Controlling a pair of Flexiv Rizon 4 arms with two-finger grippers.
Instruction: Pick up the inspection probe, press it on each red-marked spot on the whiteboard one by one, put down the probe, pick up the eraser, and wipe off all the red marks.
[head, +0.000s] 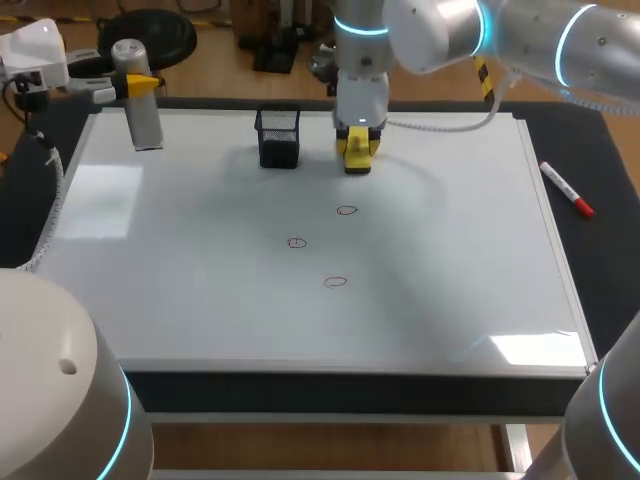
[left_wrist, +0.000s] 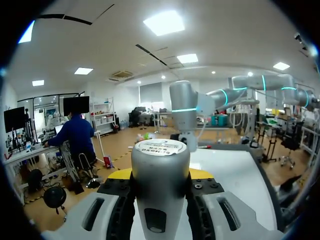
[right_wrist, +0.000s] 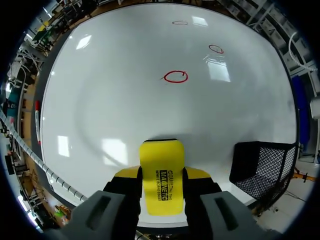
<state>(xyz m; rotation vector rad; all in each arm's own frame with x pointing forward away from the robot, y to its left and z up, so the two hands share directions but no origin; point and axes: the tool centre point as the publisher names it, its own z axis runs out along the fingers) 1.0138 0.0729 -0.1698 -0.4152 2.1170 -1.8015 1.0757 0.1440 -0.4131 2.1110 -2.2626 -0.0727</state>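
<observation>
The task stands midway, with the wiping not yet begun. All three red marks are unwiped on the whiteboard (head: 200, 250). From the board's centre in the head view, one circle (head: 346, 210) lies toward 1 o'clock, one (head: 297, 242) is almost at the centre, and one (head: 335, 282) lies toward 5 o'clock.

The right gripper (head: 358, 135) is at 12 o'clock near the far edge. Its fingers are pinched on the yellow eraser (head: 358, 155) from both sides, which the right wrist view confirms. So the eraser is already in hand, though whether it touches the board cannot be told. The nearest mark is well ahead of it. The black mesh holder (head: 278, 137) stands just beside it, toward 11 o'clock.

The inspection probe (head: 145, 115) has not been put down. It stands upright at 10 o'clock near the far left corner, clamped between the fingers of the left gripper (head: 135, 85). The left wrist view shows both yellow tips against its grey body. Whether its foot rests on the board is unclear.

Nothing shows whether the marks have been pressed. Judging by the eraser in hand, that step is probably done. What remains is releasing the probe and wiping all three circles. A red marker (head: 567, 190) lies off the board at 3 o'clock.
</observation>
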